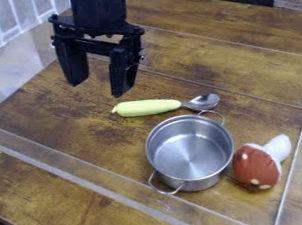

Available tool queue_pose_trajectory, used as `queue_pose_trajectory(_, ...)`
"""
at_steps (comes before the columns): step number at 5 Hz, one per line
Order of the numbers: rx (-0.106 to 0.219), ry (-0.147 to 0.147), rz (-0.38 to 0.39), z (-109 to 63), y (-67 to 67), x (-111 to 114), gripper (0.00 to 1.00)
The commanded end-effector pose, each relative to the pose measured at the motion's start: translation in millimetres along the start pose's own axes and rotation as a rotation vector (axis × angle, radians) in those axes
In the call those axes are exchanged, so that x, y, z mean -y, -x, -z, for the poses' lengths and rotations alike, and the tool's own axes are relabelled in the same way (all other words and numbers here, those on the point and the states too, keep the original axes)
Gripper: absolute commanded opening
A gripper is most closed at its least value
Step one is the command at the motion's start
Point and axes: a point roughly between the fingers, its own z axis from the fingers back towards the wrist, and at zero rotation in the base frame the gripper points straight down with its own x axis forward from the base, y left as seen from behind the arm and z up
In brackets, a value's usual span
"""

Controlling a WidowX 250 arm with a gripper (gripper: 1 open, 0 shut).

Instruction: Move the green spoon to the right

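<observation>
Nearest the camera, a round steel pot [190, 151] stands just in front of the small green-handled, silver-bowled spoon [163, 106], which lies flat mid-table. A rightward push could jam it against the pot or red-brown mushroom toy [258, 163]. The black gripper [98, 72] hangs open, above-left.

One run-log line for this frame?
hand: open, above table, empty | green spoon: flat on table, untouched | steel pot: upright, empty | step: grasp not yet done

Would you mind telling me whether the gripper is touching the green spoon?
Apart. The camera view shows the open gripper hanging above and left of the green spoon, with bare wood visible between them.
</observation>
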Motion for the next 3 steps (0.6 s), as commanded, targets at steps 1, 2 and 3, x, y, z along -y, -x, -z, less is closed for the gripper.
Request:
queue_pose_trajectory(1, 0.007, -0.017, 0.166, 12.1, -6.8, 5.5, 1.00)
queue_pose_trajectory(2, 0.028, -0.049, 0.414, 24.1, -21.8, 8.9, 1.00)
queue_pose_trajectory(3, 0.053, -0.085, 0.662, 35.2, -41.1, 11.8, 1.00)
